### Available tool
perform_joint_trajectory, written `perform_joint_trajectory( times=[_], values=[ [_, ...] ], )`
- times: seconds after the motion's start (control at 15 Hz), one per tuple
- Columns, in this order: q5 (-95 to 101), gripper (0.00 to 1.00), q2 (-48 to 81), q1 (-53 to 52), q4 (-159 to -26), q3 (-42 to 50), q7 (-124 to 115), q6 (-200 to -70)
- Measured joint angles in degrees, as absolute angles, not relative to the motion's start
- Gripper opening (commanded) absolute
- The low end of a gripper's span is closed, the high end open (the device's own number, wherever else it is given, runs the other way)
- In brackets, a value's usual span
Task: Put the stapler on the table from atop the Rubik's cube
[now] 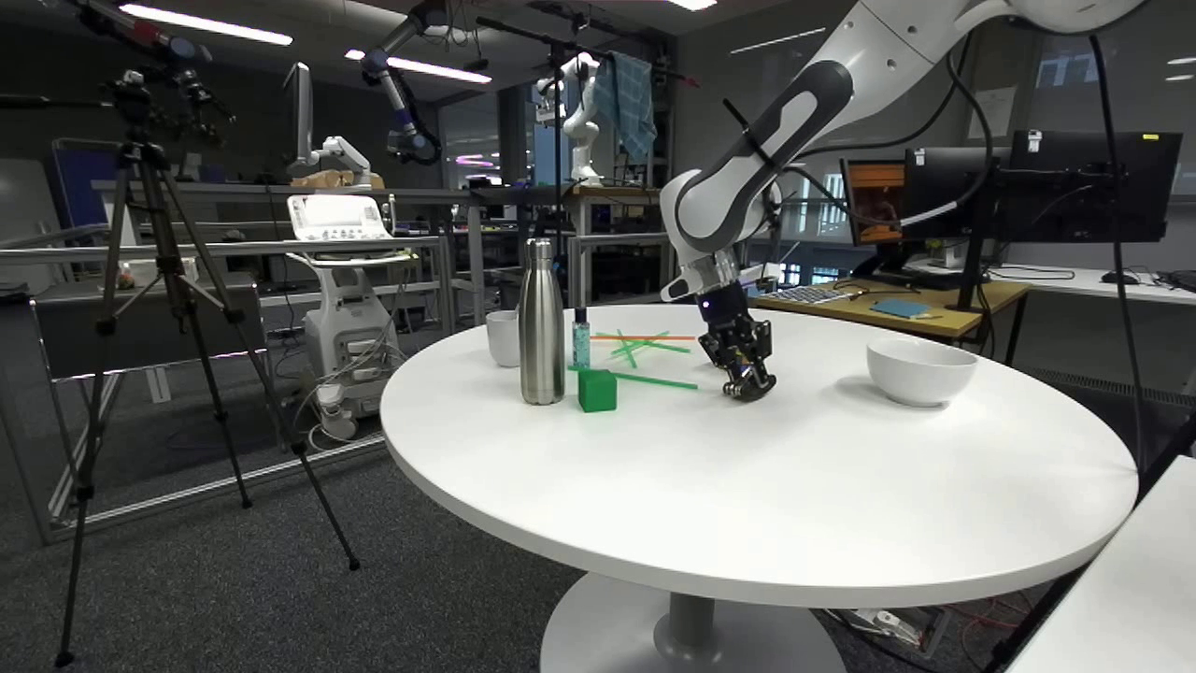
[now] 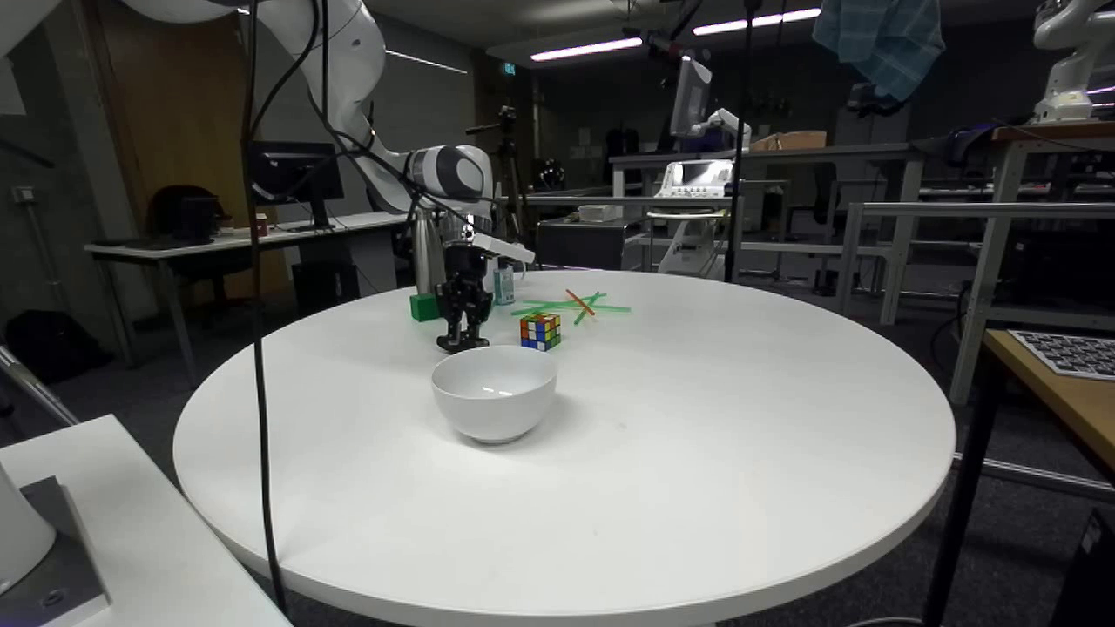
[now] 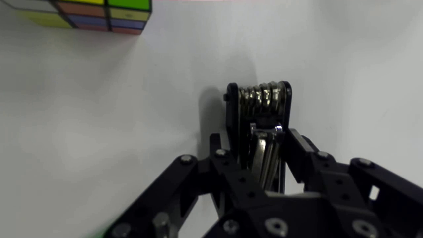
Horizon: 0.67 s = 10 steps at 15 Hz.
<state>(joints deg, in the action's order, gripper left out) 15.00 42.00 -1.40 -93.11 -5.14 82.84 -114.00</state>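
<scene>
In the wrist view, right of centre, one black two-fingered robot hand (image 3: 259, 145) grasps one low, elongated black stapler (image 3: 261, 114) from both sides; the slim silvery metal pieces inside it look more like a folding multi-tool. Whether it touches the round, smooth white table (image 1: 794, 495) beneath cannot be told. One multicoloured Rubik's cube (image 3: 129, 15), cut off by the edge at the upper left of that frame, stands apart from both.

In an exterior view, left of centre, stand one tall silver metal bottle (image 1: 542, 322), one white mug (image 1: 503, 338) partly hidden behind it, one small bottle of teal liquid with a dark cap (image 1: 581, 348) and one plain green cube (image 1: 598, 391). Near the middle of that frame lie at least four thin green sticks (image 1: 654, 379), overlapping, and one thin orange stick (image 1: 649, 337). To the right sits one round white bowl (image 1: 920, 372), apart from the hand.
</scene>
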Motion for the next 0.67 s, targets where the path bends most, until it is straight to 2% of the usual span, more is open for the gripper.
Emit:
perform_joint_trajectory(
  times=[0.27, 0.67],
  values=[
    [15.0, 0.98, 42.0, -1.4, -93.1, -5.1, 82.8, -113.3],
    [15.0, 1.0, 42.0, -1.4, -93.0, -5.1, 82.8, -112.7]
  ],
)
